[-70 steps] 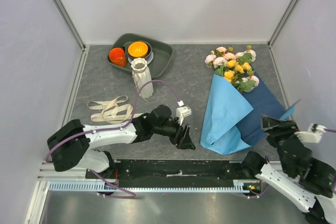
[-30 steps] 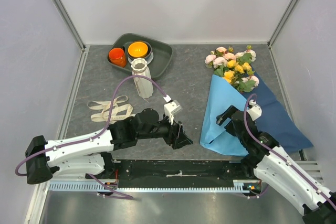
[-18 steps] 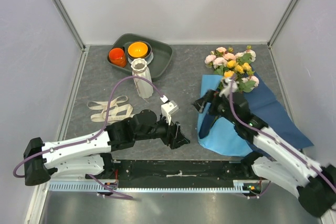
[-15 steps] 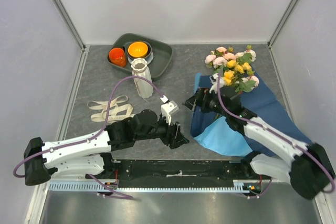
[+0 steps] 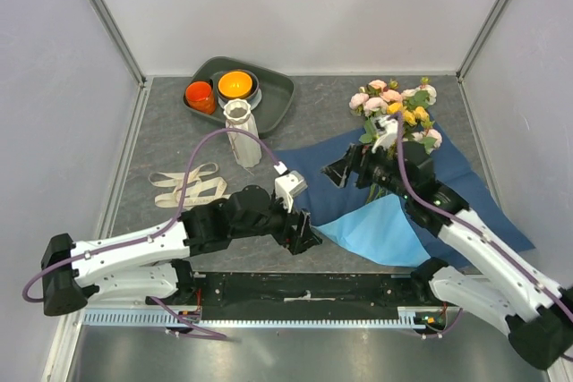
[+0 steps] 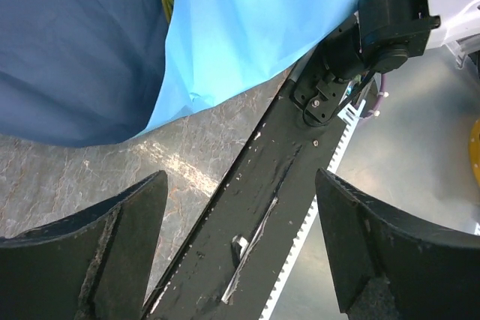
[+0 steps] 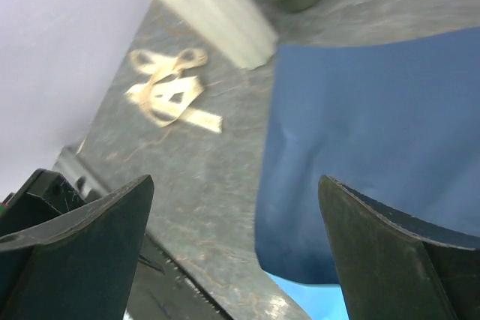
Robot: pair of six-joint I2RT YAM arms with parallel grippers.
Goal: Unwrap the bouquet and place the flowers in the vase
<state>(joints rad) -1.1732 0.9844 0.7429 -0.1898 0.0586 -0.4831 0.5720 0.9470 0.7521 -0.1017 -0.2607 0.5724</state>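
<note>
Right gripper (image 5: pixel 340 172): jaws wide apart, nothing between them, poised well above the spread blue wrapping paper (image 5: pixel 313 181); its arm reaches forward from the near-right base, wrist beside the stems. Left gripper (image 5: pixel 303 233): jaws apart, empty, by the paper's near-left edge, arm stretched well above the table. Pink and yellow artificial roses (image 5: pixel 397 112) on green stems: lying on the opened paper, far right, blooms pointing away. Small white ribbed ceramic vase (image 5: pixel 240 134): upright, left of the paper, just in front of the dark grey tray (image 5: pixel 279 96). Printed cream ribbon (image 5: pixel 190 187): loose on the table, well apart. Handling note: gathering the stems seems next; close below the leaves, clear of the paper, so the sheet stays down.
</note>
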